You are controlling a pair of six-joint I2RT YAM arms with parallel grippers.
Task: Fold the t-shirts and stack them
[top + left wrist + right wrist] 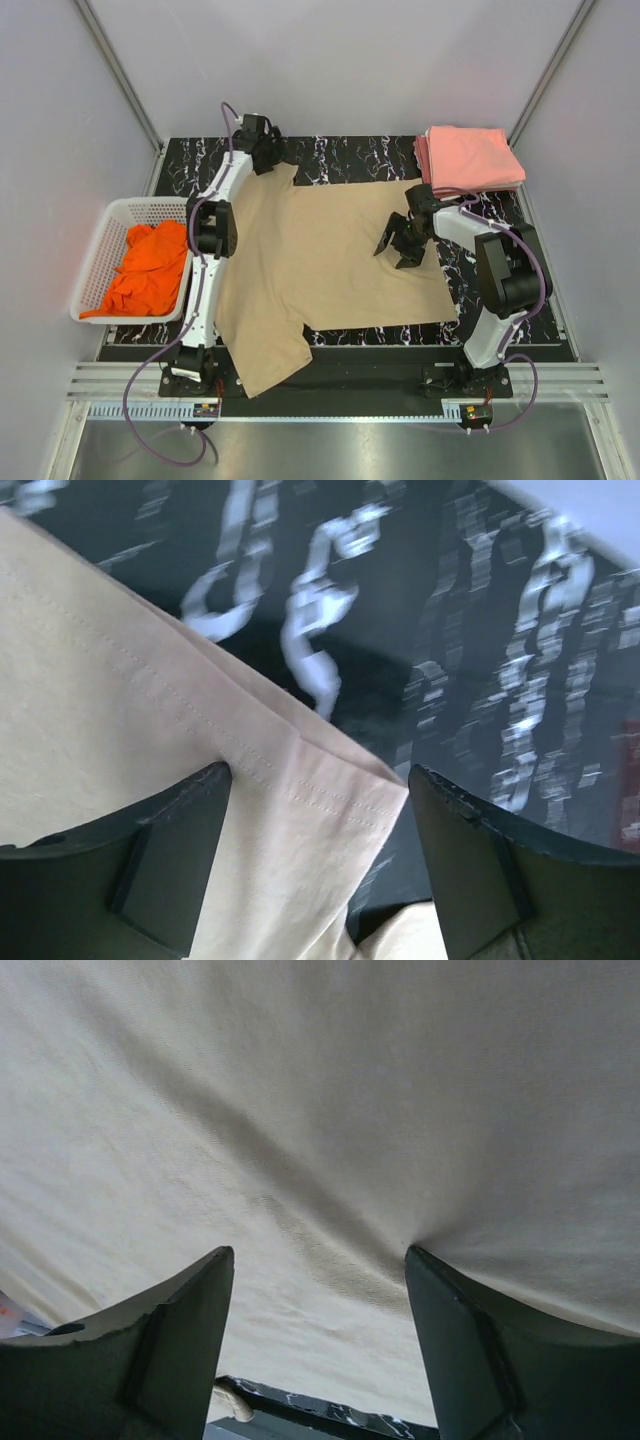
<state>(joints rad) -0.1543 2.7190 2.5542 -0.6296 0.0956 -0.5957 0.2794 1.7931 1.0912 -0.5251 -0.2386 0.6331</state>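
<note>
A tan t-shirt (320, 260) lies spread flat on the black marbled mat. My left gripper (272, 158) is open at the shirt's far left sleeve; in the left wrist view its jaws straddle the sleeve hem (300, 780). My right gripper (400, 248) is open and rests on the tan cloth (330, 1140) right of centre, one fingertip (425, 1260) pressing a small crease. An orange t-shirt (150, 268) lies crumpled in the basket. Salmon-pink folded t-shirts (470, 160) are stacked at the far right.
A white lattice basket (100, 240) stands at the left edge of the mat. The black marbled mat (350, 155) ends at grey walls behind and at a metal rail in front. A sleeve (265, 360) hangs toward the near edge.
</note>
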